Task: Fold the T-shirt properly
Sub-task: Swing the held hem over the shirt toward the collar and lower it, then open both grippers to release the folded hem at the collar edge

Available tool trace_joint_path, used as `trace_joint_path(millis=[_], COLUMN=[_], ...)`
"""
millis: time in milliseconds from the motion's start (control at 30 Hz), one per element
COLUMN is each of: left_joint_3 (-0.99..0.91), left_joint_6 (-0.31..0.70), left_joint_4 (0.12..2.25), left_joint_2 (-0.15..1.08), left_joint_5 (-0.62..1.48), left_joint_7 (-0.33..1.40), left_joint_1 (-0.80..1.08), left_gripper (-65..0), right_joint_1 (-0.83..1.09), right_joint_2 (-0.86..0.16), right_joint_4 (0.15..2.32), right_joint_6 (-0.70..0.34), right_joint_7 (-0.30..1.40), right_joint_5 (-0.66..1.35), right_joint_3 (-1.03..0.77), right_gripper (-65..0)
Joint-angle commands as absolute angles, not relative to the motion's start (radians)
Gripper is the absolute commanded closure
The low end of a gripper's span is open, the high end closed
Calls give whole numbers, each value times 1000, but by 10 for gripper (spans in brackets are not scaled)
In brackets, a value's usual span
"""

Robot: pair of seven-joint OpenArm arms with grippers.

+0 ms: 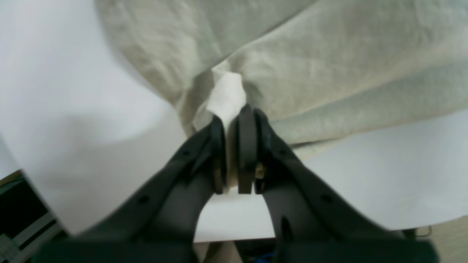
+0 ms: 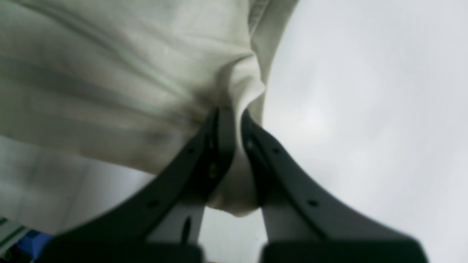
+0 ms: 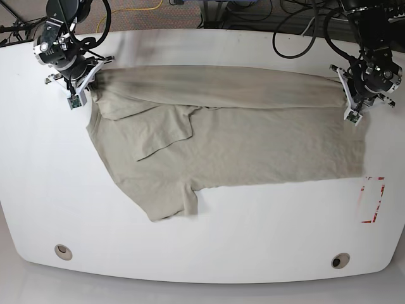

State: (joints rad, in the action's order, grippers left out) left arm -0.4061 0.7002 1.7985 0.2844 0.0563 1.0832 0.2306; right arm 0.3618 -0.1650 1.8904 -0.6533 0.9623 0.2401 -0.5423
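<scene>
The khaki-beige T-shirt (image 3: pixel 240 152) lies spread across the white table (image 3: pixel 202 234), its far long edge folded over toward the near side. My left gripper (image 1: pixel 234 115) is shut on a bunch of the shirt's cloth (image 1: pixel 226 95); in the base view it (image 3: pixel 349 95) holds the shirt's far right corner. My right gripper (image 2: pixel 234 113) is shut on a fold of the shirt (image 2: pixel 241 84); in the base view it (image 3: pixel 88 82) holds the far left corner. One sleeve (image 3: pixel 171 202) points to the near edge, another (image 3: pixel 164 130) lies folded on the body.
A red outlined rectangle (image 3: pixel 372 199) is marked on the table at the right. Two round holes (image 3: pixel 62 251) (image 3: pixel 340 261) sit near the table's front edge. Cables (image 3: pixel 297 25) and arm bases stand behind the far edge.
</scene>
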Motion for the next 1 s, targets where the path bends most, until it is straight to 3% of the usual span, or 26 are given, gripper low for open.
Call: trace_joint_path(millis=[0, 467, 533, 633, 767, 833, 967], left_joint_3=[-412, -409, -409, -410, -412, -412, -412], left_joint_6=[698, 698, 698, 698, 698, 698, 698], left_joint_4=[1813, 1814, 1814, 1814, 1814, 1814, 1817], left_joint_2=[300, 328, 329, 329, 338, 352, 355], left_joint_5=[51, 45, 45, 45, 45, 48, 53], left_joint_7=[1079, 1084, 1086, 1086, 1101, 1116, 1139], left_joint_1=[223, 255, 259, 260, 272, 272, 272], left_gripper=[0, 0, -42, -154, -385, -465, -508], right_joint_1=[380, 409, 417, 418, 421, 421, 421], right_joint_2=[-202, -214, -214, -214, -208, -206, -205], right_joint_4=[1908, 1908, 1908, 1910, 1913, 1916, 1937], right_joint_6=[-650, -650, -647, -647, -647, -651, -653], right_joint_7=[949, 951, 951, 951, 951, 951, 951], right_joint_5=[245, 245, 245, 245, 245, 245, 254], right_joint_3=[-539, -516, -516, -513, -513, -513, -516], right_gripper=[0, -5, -30, -132, -357, -450, -556])
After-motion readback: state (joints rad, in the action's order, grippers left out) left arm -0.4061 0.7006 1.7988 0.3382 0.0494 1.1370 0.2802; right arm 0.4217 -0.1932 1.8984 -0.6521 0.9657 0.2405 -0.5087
